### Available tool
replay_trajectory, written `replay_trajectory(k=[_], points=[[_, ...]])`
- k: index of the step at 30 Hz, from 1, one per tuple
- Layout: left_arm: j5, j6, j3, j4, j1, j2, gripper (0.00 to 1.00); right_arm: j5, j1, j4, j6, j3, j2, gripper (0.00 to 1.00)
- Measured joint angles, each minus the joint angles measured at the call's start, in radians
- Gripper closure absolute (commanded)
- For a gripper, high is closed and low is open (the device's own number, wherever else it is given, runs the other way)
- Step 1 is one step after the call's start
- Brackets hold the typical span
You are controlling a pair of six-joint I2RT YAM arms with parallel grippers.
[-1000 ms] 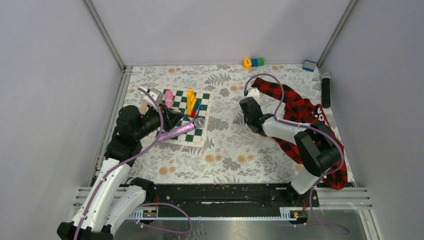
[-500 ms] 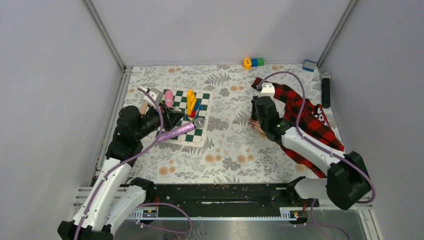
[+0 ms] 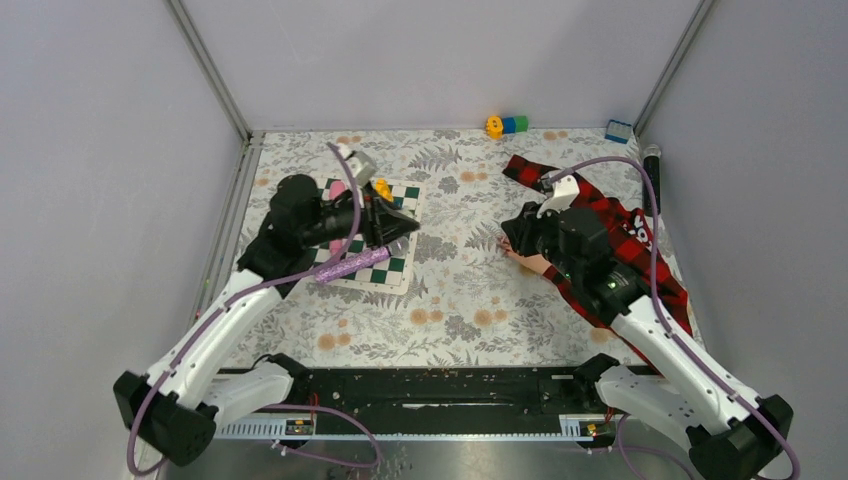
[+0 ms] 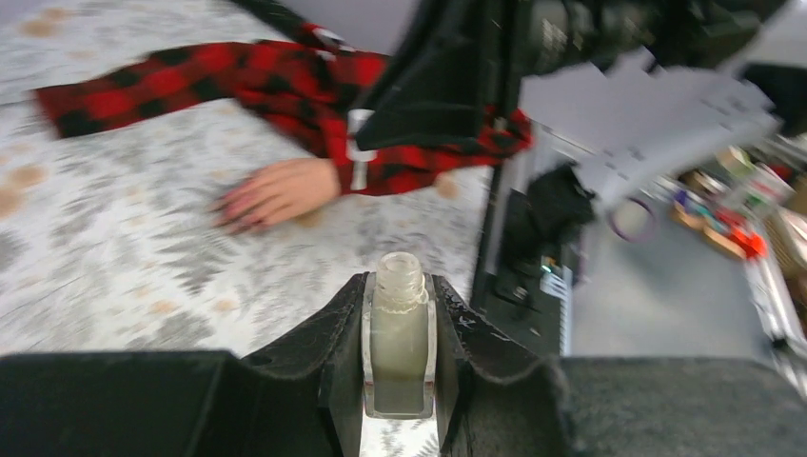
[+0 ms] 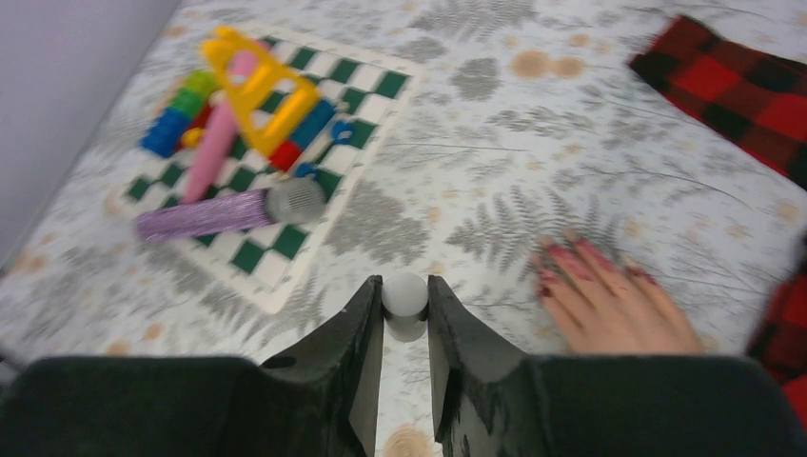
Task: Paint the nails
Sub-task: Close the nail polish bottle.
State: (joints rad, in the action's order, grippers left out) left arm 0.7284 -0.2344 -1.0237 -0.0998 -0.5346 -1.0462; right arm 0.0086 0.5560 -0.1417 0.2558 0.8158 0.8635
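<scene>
From above, the dummy hand [image 3: 528,263] lies on the counter [image 3: 450,290] with its fingers pointing left, just beside the right gripper [image 3: 520,235]. The left gripper [image 3: 400,228] is well apart. Left wrist: it pinches an uncapped polish bottle [image 4: 398,333]. Right wrist: that gripper pinches a white knob [image 5: 404,295], likely the brush cap, and the nails [image 5: 571,259] lie just right of it in that view.

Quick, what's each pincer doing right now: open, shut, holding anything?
Left pincer: shut on the bottle.
Right pincer: shut on a small white cap.
</scene>
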Motion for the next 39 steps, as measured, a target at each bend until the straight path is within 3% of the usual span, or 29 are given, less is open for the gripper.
replay_trajectory(k=[8,18,25,39], points=[[0.211,0.064,0.012,-0.028,-0.126,-0.053,1.00,-0.373,0.000,0.031,0.056,0.039,-0.082,1.00],[0.338,0.122,0.012,-0.093,-0.202,-0.047,1.00,-0.605,0.000,0.309,0.230,0.036,-0.124,1.00],[0.338,0.113,0.012,-0.083,-0.217,-0.046,1.00,-0.687,0.037,0.451,0.319,0.031,-0.090,1.00],[0.332,0.050,0.023,0.005,-0.219,-0.020,1.00,-0.711,0.102,0.461,0.315,0.035,-0.056,1.00]])
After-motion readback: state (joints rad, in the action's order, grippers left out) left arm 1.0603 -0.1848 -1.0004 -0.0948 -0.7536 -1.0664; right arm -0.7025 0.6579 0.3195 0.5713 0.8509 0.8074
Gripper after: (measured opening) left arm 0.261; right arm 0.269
